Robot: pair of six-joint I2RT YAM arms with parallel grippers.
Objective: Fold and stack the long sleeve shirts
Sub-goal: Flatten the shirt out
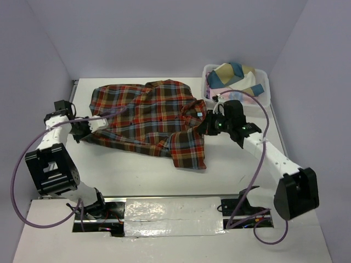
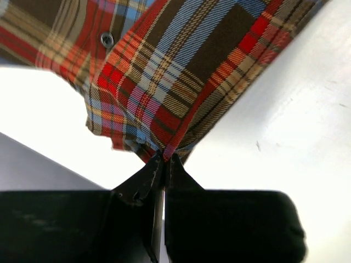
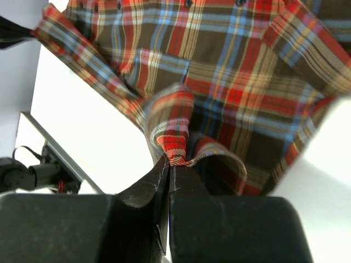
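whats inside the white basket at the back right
The basket holds bunched cloth in cream and blue blocks, piled up to the rim. Whatever lies under that cloth, and the basket's floor, is covered and cannot be seen.

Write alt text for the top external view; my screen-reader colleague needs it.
A plaid shirt lies rumpled on a white table, pinched at its left edge by the left gripper and at its right edge by the right gripper. A white basket holding cloth sits back right.

Fixed camera high behind the near edge, looking down on the table [image 1: 137, 175], wrist cameras close up, all sharing the plaid shirt [image 1: 148, 118]
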